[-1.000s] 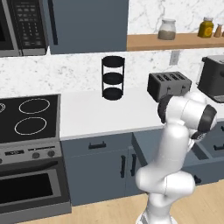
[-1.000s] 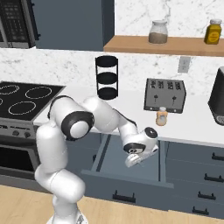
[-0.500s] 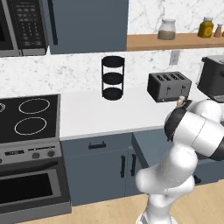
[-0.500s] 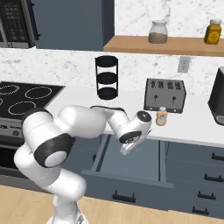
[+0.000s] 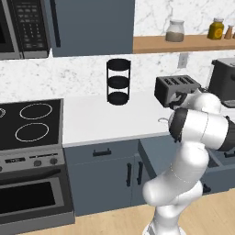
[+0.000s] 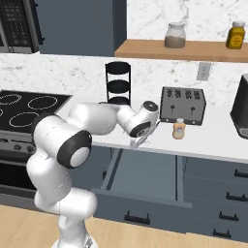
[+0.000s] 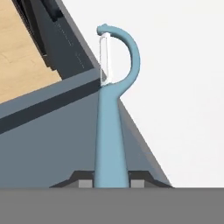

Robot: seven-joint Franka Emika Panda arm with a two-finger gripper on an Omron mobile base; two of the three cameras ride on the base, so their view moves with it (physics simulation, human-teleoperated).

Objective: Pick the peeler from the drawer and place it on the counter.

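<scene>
With the peeler (image 7: 114, 113) clamped by its handle in the gripper (image 7: 111, 180), its curved head pokes out over the counter (image 7: 183, 87) edge, above the open drawer (image 6: 145, 175). Judgement: carry it further onto the counter, well left of the toaster (image 6: 183, 104) and clear of the shaker (image 6: 178, 129), lower flat, then release.

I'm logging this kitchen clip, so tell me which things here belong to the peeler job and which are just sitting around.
Job:
peeler, held in the gripper
drawer, open
counter

Bystanders:
toaster
black tiered rack
stovetop
shelf jars
small bottle
</scene>
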